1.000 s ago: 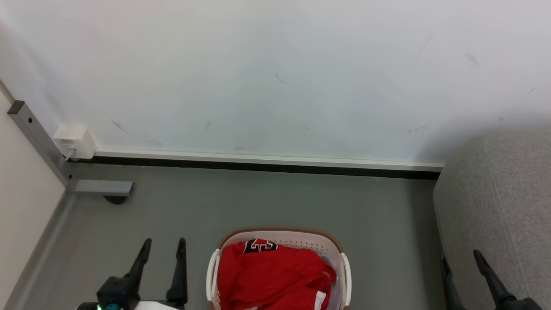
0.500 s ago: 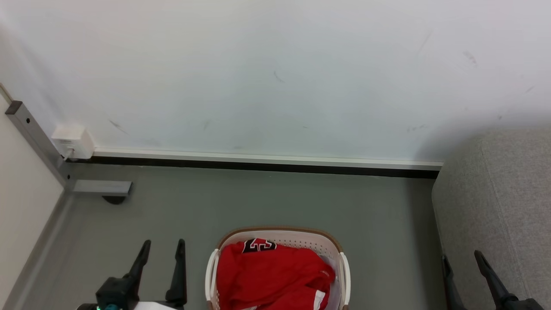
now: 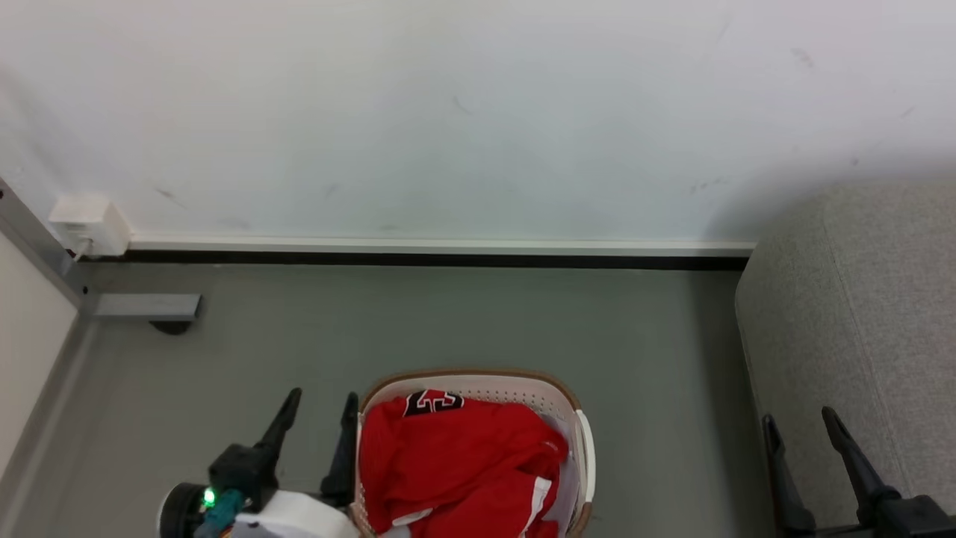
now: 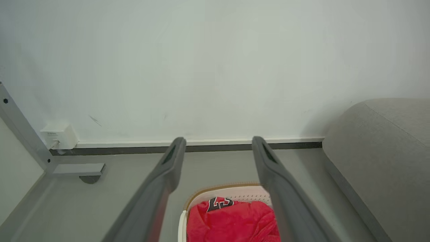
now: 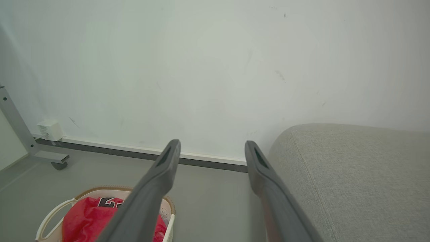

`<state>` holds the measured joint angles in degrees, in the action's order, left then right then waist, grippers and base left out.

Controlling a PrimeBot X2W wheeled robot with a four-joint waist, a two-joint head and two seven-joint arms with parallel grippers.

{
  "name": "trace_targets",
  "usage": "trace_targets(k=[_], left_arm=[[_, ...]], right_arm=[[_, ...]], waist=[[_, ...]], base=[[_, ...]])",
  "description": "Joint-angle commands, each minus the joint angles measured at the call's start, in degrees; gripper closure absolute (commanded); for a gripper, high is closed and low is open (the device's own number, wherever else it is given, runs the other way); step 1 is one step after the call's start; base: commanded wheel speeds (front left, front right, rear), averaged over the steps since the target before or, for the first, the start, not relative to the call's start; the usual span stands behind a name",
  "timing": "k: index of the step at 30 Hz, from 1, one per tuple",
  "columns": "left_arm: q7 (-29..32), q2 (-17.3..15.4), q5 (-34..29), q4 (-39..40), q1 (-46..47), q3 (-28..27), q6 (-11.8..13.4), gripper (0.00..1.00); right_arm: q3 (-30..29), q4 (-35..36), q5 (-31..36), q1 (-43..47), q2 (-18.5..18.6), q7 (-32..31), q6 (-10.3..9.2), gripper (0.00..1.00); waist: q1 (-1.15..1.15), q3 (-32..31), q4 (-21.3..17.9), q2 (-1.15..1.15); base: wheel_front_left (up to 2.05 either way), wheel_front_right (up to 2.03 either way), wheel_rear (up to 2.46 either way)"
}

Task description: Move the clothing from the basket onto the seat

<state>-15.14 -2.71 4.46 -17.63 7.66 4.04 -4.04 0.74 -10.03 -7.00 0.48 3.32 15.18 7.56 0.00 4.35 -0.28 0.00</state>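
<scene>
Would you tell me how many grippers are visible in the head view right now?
2. The left gripper, open, is at lower left beside the basket; the right gripper, open, is at lower right by the sofa.

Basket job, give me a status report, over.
Left gripper, right gripper: jaws open, empty. Clothing in basket, none on visible seat. No obstruction seen between them.

The clothing [image 3: 448, 459] lies in the basket [image 3: 523, 392], which sits on the floor [image 3: 448, 321] before the wall [image 3: 448, 112]. The seat [image 3: 859, 314] stands to its right, well apart.

left end effector [image 3: 323, 396] shifted, nearer basket [image 3: 478, 374]
</scene>
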Motion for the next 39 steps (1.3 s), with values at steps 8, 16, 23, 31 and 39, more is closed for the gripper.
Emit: trace_targets(k=[8, 16, 23, 31, 39], left_arm=[[0.0, -0.5, -4.4, -12.4, 12.8, 5.8, -1.7, 0.0], [0.0, -0.9, -7.6, -26.6, 26.5, 9.3, -1.5, 0.0], [0.0, -1.7, -9.0, -34.7, 35.0, 10.5, -0.6, 0.0], [2.0, -1.2, -10.2, -42.8, 41.8, 12.8, 0.0, 0.0], [4.9, -0.5, -8.4, -48.9, 44.7, 15.6, -1.6, 0.0]], right_arm=[[0.9, 2.0, -0.5, -5.0, 0.4, 0.0, -0.14, 0.0], [2.7, 3.6, -1.5, -11.2, -0.1, 0.0, -0.14, 0.0], [3.2, 4.9, -2.0, -15.2, -0.4, 0.0, -0.14, 0.0], [3.2, 6.0, -3.8, -17.9, -0.4, 0.0, -0.14, 0.0], [3.7, 6.6, -4.8, -20.0, -0.4, 0.0, -0.14, 0.0]], waist=[[0.0, 9.3, -2.3, 0.0], [0.0, 19.3, -5.9, 0.0], [0.0, 26.6, -8.2, 0.0], [0.0, 31.9, -8.9, 0.0], [0.0, 35.4, -9.5, 0.0]], base=[[0.0, 0.0, 0.0], [0.0, 0.0, 0.0], [0.0, 0.0, 0.0], [0.0, 0.0, 0.0], [0.0, 0.0, 0.0]])
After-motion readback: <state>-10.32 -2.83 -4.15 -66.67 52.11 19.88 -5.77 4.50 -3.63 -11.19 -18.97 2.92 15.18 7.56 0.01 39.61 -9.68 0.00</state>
